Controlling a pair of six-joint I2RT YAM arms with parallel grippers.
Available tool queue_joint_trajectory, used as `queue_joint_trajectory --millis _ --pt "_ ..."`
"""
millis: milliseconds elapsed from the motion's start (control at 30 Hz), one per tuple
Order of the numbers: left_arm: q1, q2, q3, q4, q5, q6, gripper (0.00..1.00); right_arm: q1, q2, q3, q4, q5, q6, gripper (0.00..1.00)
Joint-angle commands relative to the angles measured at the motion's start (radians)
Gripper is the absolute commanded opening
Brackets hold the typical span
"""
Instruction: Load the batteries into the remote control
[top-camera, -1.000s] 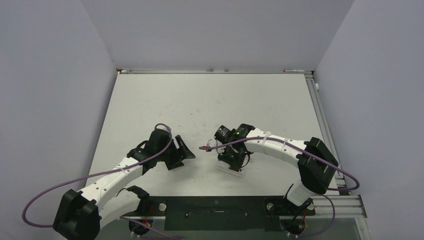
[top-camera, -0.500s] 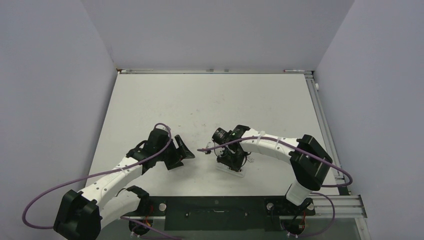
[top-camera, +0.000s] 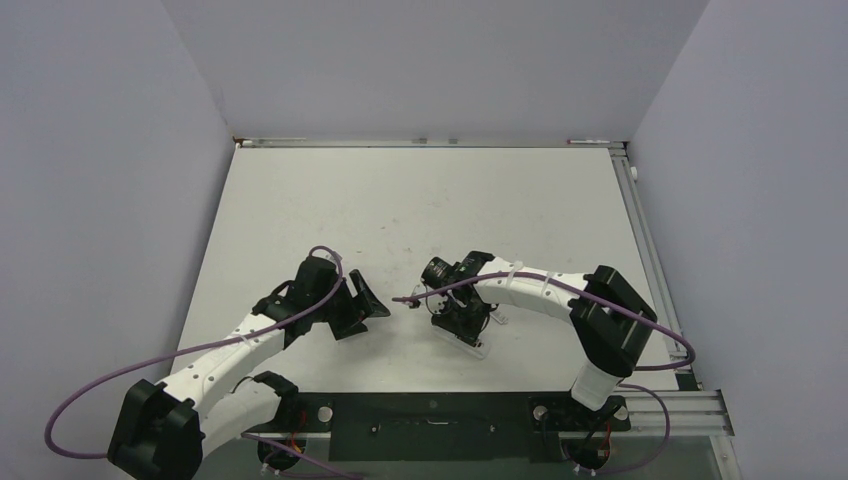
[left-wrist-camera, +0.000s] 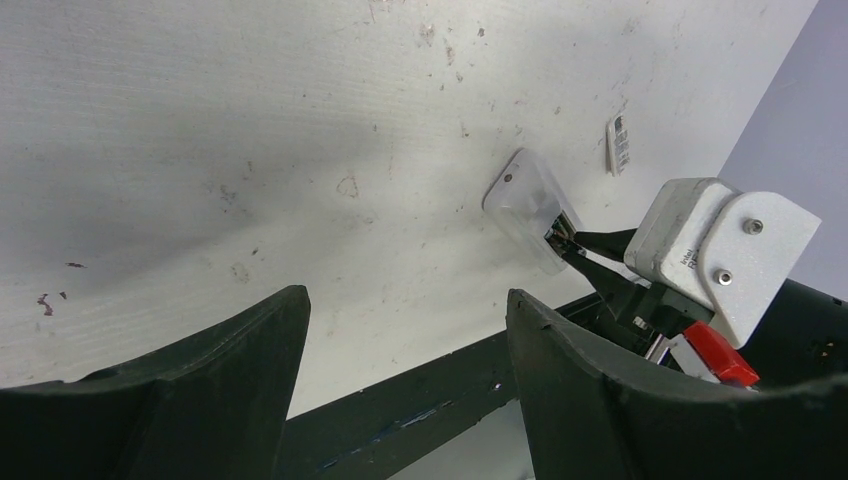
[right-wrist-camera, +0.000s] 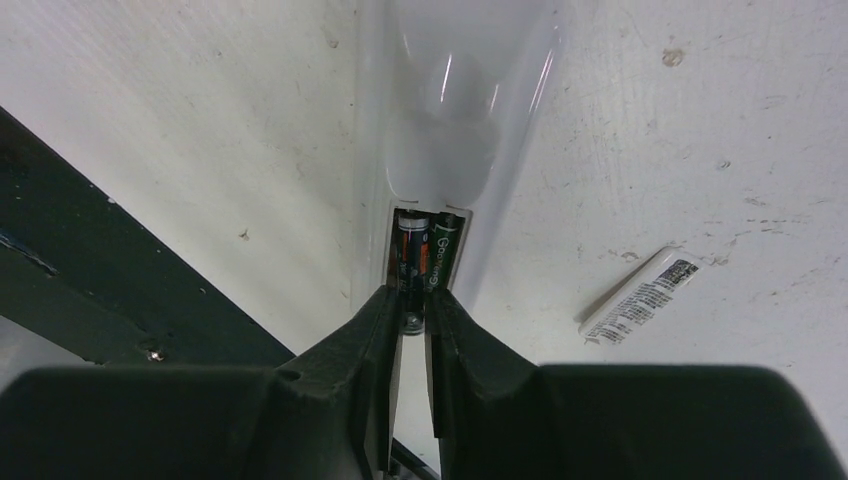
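Right gripper (right-wrist-camera: 410, 300) has its two fingers pressed almost together, with nothing held. Their tips sit right at the open end of the dark slot in the remote control (right-wrist-camera: 465, 130). Inside that slot lie the batteries (right-wrist-camera: 424, 255), two of them side by side. I think the thin closed tips are there to poke the batteries down flat, because wide fingers would not fit in such a small slot. The remote lies flat on the table (top-camera: 400, 200), slot side up, near the front edge and a little right of the middle. A small white piece with a label (right-wrist-camera: 640, 297) lies just to its right; it may be the cover, not yet on. Left gripper (left-wrist-camera: 405, 300) sits left of the remote, apart from it, fingers wide and empty, likely to keep out of the way.
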Motion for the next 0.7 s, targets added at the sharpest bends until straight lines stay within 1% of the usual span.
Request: queue_joint_trajectory --millis 0,133,267,333,433,533,667 --pt "0.006 0.000 -0.003 0.046 0.026 0.012 0.69 0.012 0.007 0.032 0.046 0.018 0.025 0.18" --pt "0.006 0.004 -0.004 0.052 0.033 0.012 0.69 0.016 0.001 0.038 0.048 0.033 0.041 0.26" --pt "0.006 0.009 -0.007 0.066 0.038 0.012 0.70 0.016 -0.038 0.051 0.056 0.061 0.069 0.34" --pt "0.005 0.016 -0.006 0.075 0.039 0.014 0.70 0.011 -0.069 0.057 0.058 0.092 0.096 0.36" --pt "0.004 0.041 -0.002 0.101 0.046 0.025 0.70 -0.012 -0.151 0.059 0.083 0.122 0.165 0.37" --pt "0.003 0.086 0.021 0.112 0.055 0.046 0.70 -0.030 -0.242 0.035 0.154 0.161 0.302 0.36" --pt "-0.002 0.171 0.073 0.120 0.070 0.078 0.70 -0.050 -0.350 -0.048 0.221 0.173 0.471 0.36"
